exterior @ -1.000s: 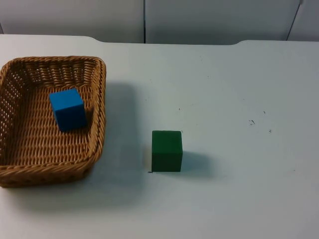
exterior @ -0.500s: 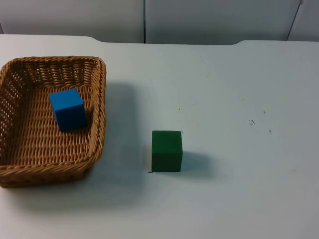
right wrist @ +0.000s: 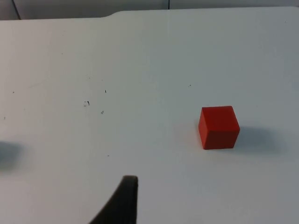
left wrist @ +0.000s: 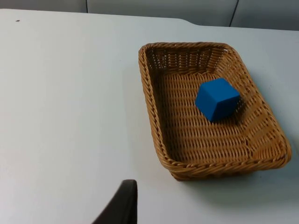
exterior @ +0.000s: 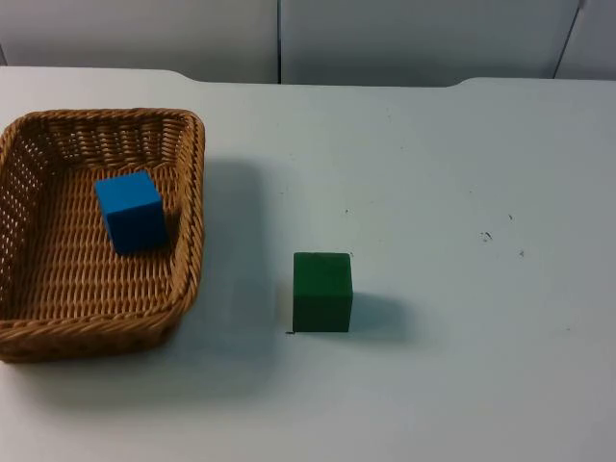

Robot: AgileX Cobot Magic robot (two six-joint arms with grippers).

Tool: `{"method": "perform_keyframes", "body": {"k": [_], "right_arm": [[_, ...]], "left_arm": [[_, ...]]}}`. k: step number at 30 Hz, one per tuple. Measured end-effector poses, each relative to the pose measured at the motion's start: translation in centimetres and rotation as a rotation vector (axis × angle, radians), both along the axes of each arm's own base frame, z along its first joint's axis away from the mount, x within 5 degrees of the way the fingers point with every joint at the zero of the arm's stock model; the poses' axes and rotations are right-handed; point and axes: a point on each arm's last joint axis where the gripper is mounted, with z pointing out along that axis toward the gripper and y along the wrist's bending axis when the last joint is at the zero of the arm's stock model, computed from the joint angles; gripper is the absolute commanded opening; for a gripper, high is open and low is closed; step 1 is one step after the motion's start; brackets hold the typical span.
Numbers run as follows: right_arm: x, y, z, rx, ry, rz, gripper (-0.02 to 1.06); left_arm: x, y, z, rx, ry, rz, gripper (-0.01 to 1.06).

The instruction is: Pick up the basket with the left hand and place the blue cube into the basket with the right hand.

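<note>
left gripper (left wrist: 122, 205): 1 fingertip seen, raised above table, well apart from basket (left wrist: 159, 112); grip state cannot be told. right gripper (right wrist: 122, 200): same, raised near red cube (right wrist: 218, 127). blue cube (exterior: 131, 211) already sat inside basket (exterior: 188, 192). green cube (exterior: 322, 291) left beside basket. task judged finished; nothing held.

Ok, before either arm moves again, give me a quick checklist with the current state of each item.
1. blue cube inside the basket: ok.
2. Basket flat on the white table, not tipped: ok.
3. green cube apart from the basket: ok.
4. red cube alone on the table, nothing touching it: ok.
5. Left gripper's state: cannot tell; one fingertip is seen above bare table.
6. Right gripper's state: cannot tell.
</note>
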Motion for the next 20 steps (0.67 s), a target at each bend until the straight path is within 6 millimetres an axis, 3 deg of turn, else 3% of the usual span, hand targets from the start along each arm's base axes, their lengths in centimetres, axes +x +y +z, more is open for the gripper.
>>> {"method": "perform_keyframes", "body": {"k": [20], "right_arm": [[0.0,0.0,0.0,0.0,0.0,0.0,1.05]], "left_arm": [[0.01,0.17,-0.01,0.044,-0.002,-0.001,1.05]]}}
